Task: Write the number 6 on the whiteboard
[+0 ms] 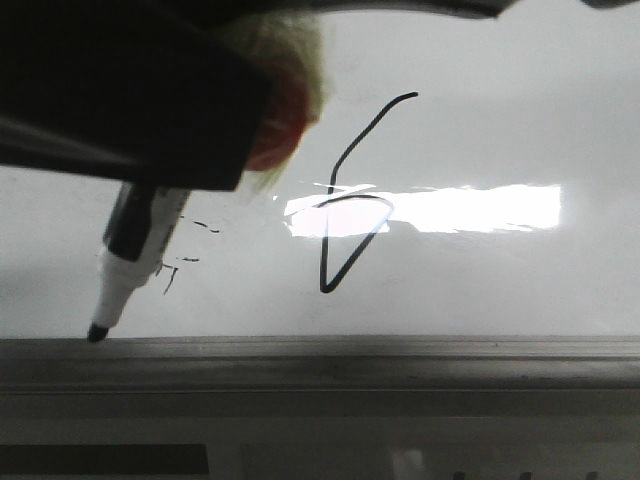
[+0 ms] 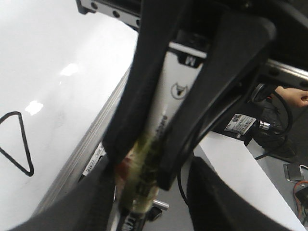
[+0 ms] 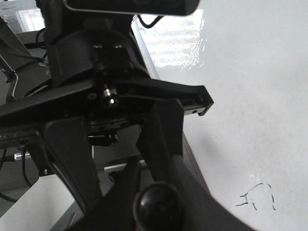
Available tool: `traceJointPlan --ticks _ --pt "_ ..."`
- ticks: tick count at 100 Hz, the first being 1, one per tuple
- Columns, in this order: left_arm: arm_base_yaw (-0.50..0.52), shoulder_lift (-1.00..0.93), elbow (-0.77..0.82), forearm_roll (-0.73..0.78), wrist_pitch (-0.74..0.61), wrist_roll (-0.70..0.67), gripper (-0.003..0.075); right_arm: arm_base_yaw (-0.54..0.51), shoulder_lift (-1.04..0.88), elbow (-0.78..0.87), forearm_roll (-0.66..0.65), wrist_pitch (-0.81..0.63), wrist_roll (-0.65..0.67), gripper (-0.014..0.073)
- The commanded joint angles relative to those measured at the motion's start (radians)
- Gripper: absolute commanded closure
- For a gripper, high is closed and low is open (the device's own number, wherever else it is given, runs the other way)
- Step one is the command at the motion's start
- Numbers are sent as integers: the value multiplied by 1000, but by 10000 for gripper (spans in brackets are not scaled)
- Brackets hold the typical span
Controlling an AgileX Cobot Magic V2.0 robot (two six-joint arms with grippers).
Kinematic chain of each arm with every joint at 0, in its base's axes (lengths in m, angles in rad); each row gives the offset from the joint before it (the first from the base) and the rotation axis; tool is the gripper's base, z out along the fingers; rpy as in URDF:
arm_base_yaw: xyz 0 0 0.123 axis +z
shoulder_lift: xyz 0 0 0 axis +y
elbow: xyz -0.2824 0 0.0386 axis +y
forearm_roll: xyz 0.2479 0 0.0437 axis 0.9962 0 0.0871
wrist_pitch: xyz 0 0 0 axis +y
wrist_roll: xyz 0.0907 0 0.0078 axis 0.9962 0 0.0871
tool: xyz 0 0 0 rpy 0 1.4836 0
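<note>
Right gripper point(image 2: 159, 144) clamped on the marker point(image 1: 135, 258), tip at the whiteboard point(image 1: 500, 130) rim, left of the number 6 point(image 1: 350, 200); left gripper's point(image 3: 120, 159) jaws, seemingly parted, hold nothing I can make out.

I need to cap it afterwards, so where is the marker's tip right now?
In the front view, the marker tip sits low left on the whiteboard, just above its grey rim, left of the number 6.

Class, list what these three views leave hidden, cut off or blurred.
- Front view: the left gripper is a blurred dark mass; the right gripper's grip on the marker is hidden.
- Left wrist view: the 6 is cut off by the edge.
- Right wrist view: the right gripper hides its own fingertips.
</note>
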Motion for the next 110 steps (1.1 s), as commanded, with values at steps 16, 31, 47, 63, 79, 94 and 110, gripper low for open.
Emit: traceJointPlan --ticks 16,31,47,63,79,94,110 --pt "-6 -5 -32 -11 62 -28 607 -6 -15 -29 34 -13 -7 665" --pt "-6 -5 -32 -11 61 -28 739 -6 -15 -29 34 -15 -7 665" --pt "-6 -5 -32 -9 61 -28 741 -6 -15 -29 34 -15 -7 665" --pt "-6 -5 -32 -7 61 -28 741 -6 -15 -29 34 -13 -7 665" --pt "-6 -5 -32 -7 63 -28 741 -6 -15 -29 34 -20 -7 535" --pt "-6 -5 -32 -7 63 -28 741 -6 -17 -29 36 -92 -7 193" --pt "-6 -5 -32 -7 60 -30 741 -6 -79 -29 46 -225 -6 27"
